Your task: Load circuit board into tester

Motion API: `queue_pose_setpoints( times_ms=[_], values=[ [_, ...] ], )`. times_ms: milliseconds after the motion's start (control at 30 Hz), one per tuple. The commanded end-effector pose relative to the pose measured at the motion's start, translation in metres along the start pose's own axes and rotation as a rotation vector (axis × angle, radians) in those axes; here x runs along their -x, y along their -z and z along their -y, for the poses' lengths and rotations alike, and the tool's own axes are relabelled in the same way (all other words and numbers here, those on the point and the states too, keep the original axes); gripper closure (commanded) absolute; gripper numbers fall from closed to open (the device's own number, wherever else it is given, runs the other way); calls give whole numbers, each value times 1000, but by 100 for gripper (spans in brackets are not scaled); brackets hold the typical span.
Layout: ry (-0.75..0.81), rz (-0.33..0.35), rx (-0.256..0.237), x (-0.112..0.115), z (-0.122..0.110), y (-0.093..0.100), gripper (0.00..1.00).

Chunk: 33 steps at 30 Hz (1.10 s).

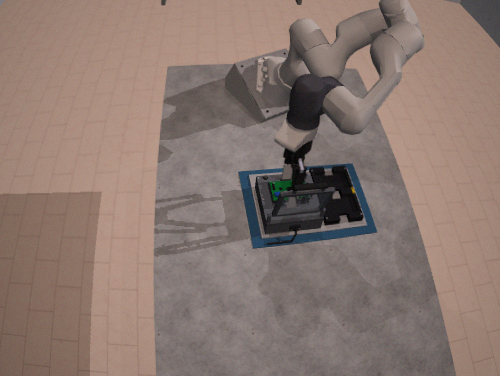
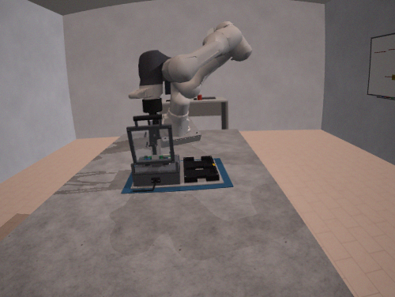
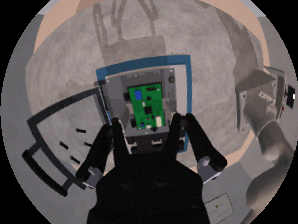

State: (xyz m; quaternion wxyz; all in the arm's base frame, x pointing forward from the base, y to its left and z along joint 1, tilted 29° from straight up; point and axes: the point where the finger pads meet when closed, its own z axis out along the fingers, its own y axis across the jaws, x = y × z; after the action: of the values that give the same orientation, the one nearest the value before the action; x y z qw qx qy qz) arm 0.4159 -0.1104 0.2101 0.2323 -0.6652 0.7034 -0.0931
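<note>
The green circuit board [image 1: 278, 186] [image 3: 145, 106] lies component side up in the grey tester [image 1: 295, 225] [image 2: 142, 179] [image 3: 117, 86]. It looks flat; the pins and holes are too small to tell. Its white connector [image 3: 159, 121] is at the board end nearer the tray in the wrist view. A round black post [image 3: 171, 79] stands at the tester's far right corner there. The lid [image 2: 149, 127] [image 3: 62, 104] stands open and upright. My gripper [image 2: 154, 153] [image 3: 146, 108] is open and empty, its fingers on either side of the board's connector end; their height above it is unclear.
The black tray [image 1: 353, 206] [image 2: 201, 174] stands beside the tester on a blue-bordered mat [image 1: 371, 228] [image 2: 228, 183]. A black cable [image 1: 280, 243] runs from the tester. The raised lid and its handle [image 2: 147, 118] [image 3: 44, 172] stand close to the gripper.
</note>
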Motion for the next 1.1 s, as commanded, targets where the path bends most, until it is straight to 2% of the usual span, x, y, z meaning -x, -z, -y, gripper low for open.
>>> queue_pose_setpoints(
  times_ms=[0,233,400,733,800,1067],
  values=[
    [-1,2,2,1,0,6,42],
    [-1,2,2,1,0,18,42],
    [-1,2,2,1,0,36,42],
    [-1,2,2,1,1,94,42],
    [-1,2,2,1,1,94,42],
    [-1,2,2,1,1,149,42]
  ],
)
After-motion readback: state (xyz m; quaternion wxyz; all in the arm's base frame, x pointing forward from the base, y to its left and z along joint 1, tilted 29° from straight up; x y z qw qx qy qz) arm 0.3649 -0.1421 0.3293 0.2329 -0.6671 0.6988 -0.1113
